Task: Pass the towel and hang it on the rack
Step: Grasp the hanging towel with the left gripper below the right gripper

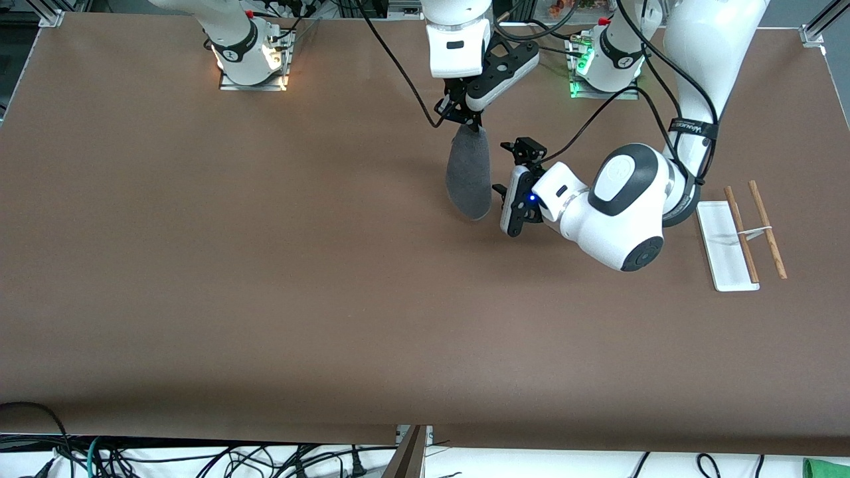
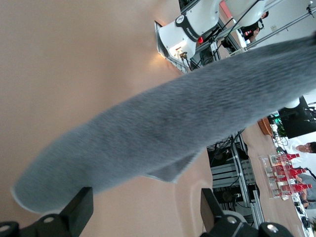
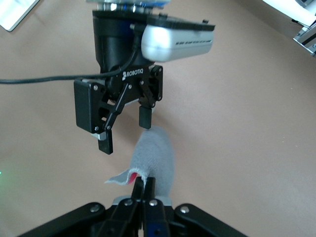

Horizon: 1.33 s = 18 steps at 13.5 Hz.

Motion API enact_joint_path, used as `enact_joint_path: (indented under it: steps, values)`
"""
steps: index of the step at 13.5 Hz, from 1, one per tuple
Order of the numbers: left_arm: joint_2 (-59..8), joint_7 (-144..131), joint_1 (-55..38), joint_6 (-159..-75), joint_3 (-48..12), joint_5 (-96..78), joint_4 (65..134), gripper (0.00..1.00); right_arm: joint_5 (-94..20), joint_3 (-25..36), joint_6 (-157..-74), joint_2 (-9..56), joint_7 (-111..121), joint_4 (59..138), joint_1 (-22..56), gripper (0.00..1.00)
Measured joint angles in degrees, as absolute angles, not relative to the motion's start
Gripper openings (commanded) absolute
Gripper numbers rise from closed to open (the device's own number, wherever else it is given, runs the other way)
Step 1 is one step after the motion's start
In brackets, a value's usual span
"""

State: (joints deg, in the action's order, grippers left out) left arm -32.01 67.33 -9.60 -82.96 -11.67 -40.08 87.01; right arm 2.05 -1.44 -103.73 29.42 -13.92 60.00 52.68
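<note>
- A robotics lab is indicated: a brown table is framed by aluminium rails.
- Loose cables are seen along its edge.
- A seated person and shelving are seen in the background.

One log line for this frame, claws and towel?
right claw: shut on towel, midair | left claw: open beside towel | rack: bare

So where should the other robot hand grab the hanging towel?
Probably low down, by its free lower part. The right gripper pinches the towel at its top, so the cloth hangs in a long grey fold. The left gripper is open beside that lower part, its fingers not yet around it. Coming in sideways from the rack's end and closing across the fold looks best.
</note>
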Motion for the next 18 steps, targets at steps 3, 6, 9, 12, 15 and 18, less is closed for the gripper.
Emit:
enact_joint_path:
  steps: [3, 6, 9, 12, 15, 18]
  values:
    - [-30.7, 68.9, -9.5, -87.0, -11.7, -41.7, 91.5, 0.98, 0.5, -1.0, -103.8, 29.4, -16.5, 60.0, 50.9, 0.0]
    - [-30.6, 75.1, -8.8, -88.2, -11.4, -42.2, 93.4, 0.99, -4.0, -0.9, -104.3, 29.4, -16.6, 60.0, 47.5, 0.0]
    - [-32.4, 85.0, -8.5, -90.0, -11.2, -47.3, 94.6, 0.99, -5.6, -1.0, -106.5, 29.4, -16.7, 59.9, 47.1, 0.0]
    - [-35.3, 95.0, -8.5, -92.8, -11.3, -50.9, 94.7, 0.99, -8.8, -1.0, -110.6, 29.2, -16.8, 59.4, 47.3, 0.0]
    - [-36.7, 99.1, -8.5, -93.3, -11.3, -53.6, 94.7, 0.99, -9.5, -1.3, -111.3, 27.9, -16.9, 58.8, 47.3, 0.0]
    - [-37.3, 100.5, -8.3, -93.7, -11.3, -54.5, 94.6, 0.99, -9.5, -1.8, -111.3, 26.4, -18.0, 58.8, 47.6, 0.0]
